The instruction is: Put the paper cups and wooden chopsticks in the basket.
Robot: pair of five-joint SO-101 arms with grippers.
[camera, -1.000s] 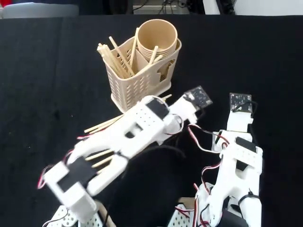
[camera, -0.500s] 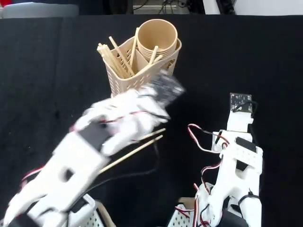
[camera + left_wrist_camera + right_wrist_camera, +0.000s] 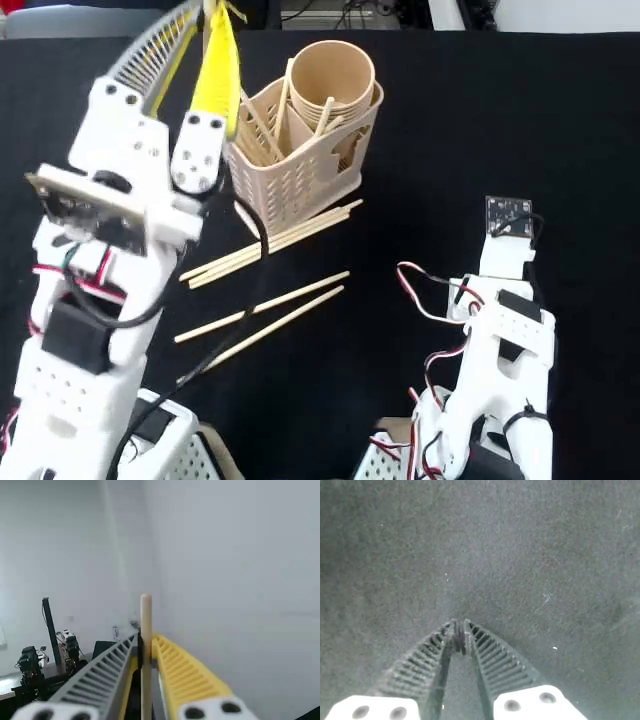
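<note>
The basket [image 3: 300, 170] is standing at the back of the worktop [image 3: 500, 120], paper cups [image 3: 332, 75] sitting in its right side, chopsticks [image 3: 238, 125] leaning in its left. Just before it, loose chopsticks [image 3: 262, 315] are lying. The left pincer [image 3: 205, 15], clamping one chopstick [image 3: 145, 630], is hanging beside the basket's left

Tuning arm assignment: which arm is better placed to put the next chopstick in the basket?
Left: the left gripper holds a chopstick, raised near the basket. The right gripper is shut and empty.
</note>
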